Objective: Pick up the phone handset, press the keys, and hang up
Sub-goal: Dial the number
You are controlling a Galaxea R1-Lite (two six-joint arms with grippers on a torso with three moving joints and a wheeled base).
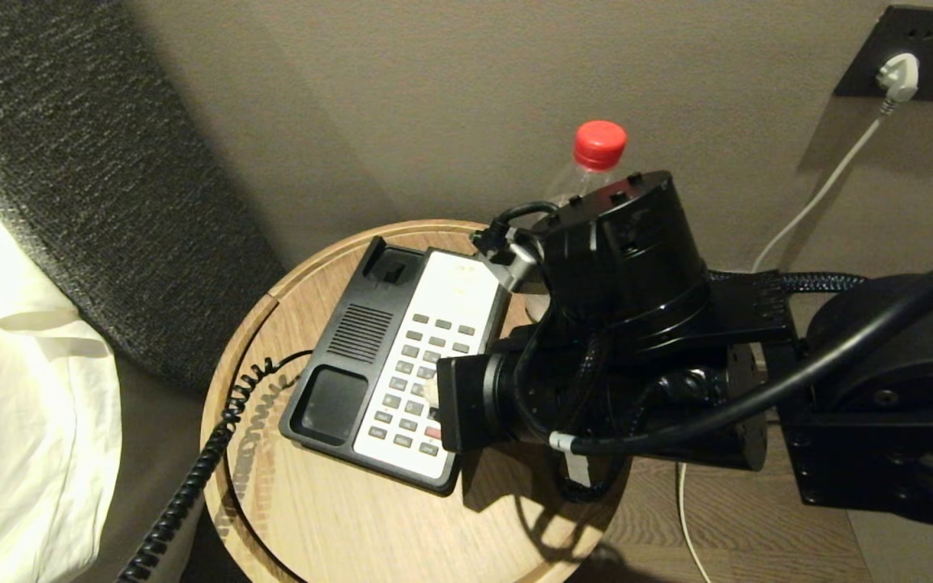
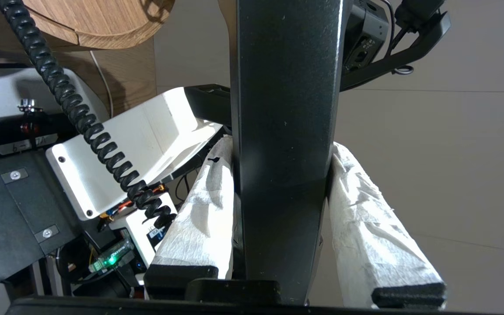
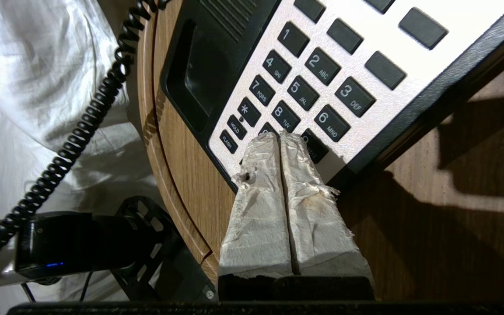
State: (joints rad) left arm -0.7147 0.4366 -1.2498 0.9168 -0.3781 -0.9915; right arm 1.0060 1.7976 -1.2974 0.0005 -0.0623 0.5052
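L wrist view only: left tool (image 2: 281,148) clamps phone handset (image 2: 283,109); R wrist: right tool (image 3: 279,136) pinched together on keys (image 3: 285,116).

The right pincer (image 3: 280,136), tips pressed together, points toward the keys; the left pincer (image 2: 280,183) clamps from both sides.

The right end effector (image 3: 280,136) rests on the phone base's (image 1: 353,356) keypad; a bottle (image 1: 592,162) stands behind it, the desk (image 1: 337,518) beneath.
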